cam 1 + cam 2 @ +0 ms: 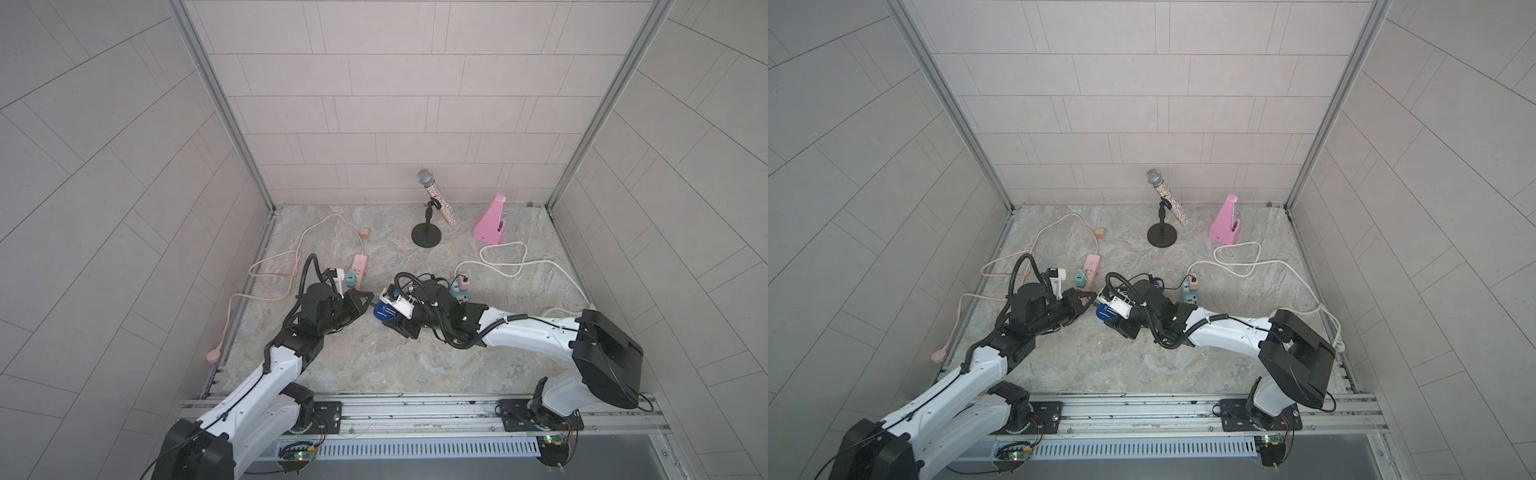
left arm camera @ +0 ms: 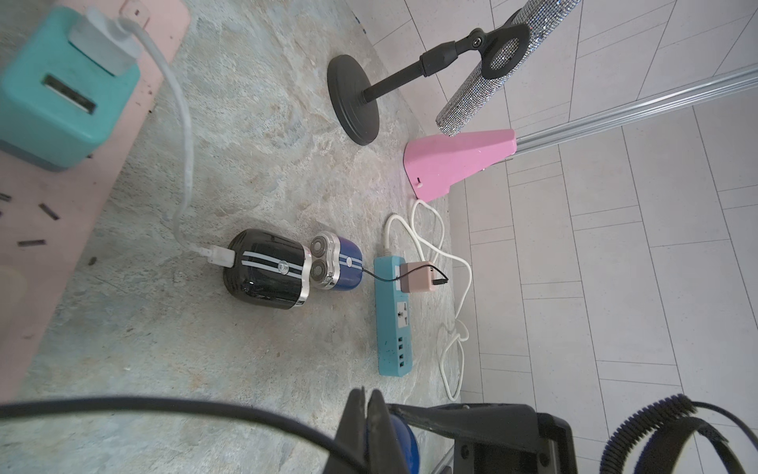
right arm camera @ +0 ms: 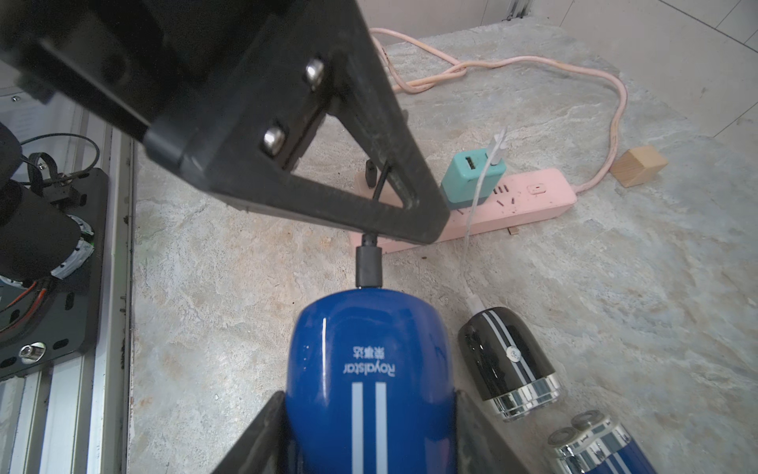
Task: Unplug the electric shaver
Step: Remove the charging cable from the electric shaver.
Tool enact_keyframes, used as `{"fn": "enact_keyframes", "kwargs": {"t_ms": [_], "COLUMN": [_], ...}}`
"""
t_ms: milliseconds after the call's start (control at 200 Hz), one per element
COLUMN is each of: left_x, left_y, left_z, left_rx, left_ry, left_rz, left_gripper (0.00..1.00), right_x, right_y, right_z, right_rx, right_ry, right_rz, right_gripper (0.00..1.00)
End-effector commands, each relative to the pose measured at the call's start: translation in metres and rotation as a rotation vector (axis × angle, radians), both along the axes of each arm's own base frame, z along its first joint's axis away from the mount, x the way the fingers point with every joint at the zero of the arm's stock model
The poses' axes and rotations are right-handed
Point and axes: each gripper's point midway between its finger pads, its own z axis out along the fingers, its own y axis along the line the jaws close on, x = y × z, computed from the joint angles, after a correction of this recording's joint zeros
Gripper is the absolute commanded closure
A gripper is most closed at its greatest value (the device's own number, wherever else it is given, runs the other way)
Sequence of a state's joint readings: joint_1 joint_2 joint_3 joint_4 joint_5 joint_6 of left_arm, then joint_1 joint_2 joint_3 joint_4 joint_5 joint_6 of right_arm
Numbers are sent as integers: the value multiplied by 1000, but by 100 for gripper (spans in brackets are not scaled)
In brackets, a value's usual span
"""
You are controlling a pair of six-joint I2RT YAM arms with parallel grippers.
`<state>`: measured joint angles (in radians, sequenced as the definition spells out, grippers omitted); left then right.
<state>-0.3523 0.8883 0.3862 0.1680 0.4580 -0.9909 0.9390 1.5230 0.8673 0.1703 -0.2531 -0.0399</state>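
Right claw [image 3: 367, 431] clamps the slick, deep blue shaver [image 3: 369, 361]. Left claw [image 2: 366, 400], at ten o'clock, pinches the limp cord [image 3: 380, 185] beside the stiff plug [image 3: 369, 266].

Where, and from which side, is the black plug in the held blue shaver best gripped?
Grip the black plug by its short rigid body, not the thin cable. It sticks out of the blue shaver, opposite the right gripper; come from that end, jaws across it, pulling along its axis.

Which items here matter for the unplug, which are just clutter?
Job: blue shaver in right gripper, its black plug, left gripper shut by that plug.
Lying about: microphone on stand, pink metronome, wooden block, black shaver, second blue shaver.
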Motion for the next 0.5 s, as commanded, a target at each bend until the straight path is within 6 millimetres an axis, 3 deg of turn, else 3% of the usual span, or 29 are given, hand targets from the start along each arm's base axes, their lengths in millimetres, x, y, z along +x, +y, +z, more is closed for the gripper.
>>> {"fn": "enact_keyframes", "kwargs": {"t_ms": [0,495], "left_x": [15,12], "left_y": [16,34], "left_z": [16,19], "left_rx": [4,23], "left_ry": [-86,-98], "left_rz": [97,145], "left_gripper": [100,100], "right_x": [-9,-14], "right_y": [-25,-37], "right_z": [-27,-42], "right_rx": [-104,-153], "right_ry": [61,89], "right_rz": [-37,-53], "right_gripper": [76,76]}}
